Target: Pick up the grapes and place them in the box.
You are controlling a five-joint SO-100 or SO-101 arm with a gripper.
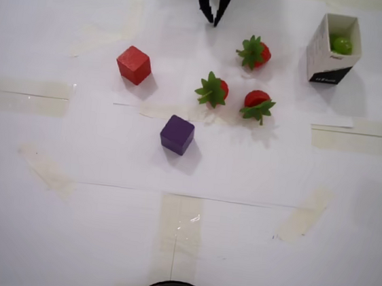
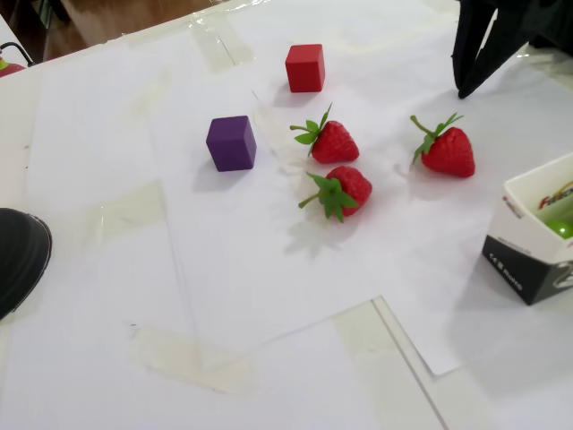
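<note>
The overhead view looks straight into the box, grapes inside; the fixed view barely shows them. The gripper is nearly closed, empty.

3 strawberries, 2 cubes, 1 grape, 1 box

Black pincer, two tapered pointed fingers

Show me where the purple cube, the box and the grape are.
purple cube (image 1: pixel 177 134): overhead view, on its top face.
box (image 1: pixel 330 63): overhead view, on its white side wall.
grape (image 1: pixel 341 45): overhead view, on its rounded top, inside the box.
</note>
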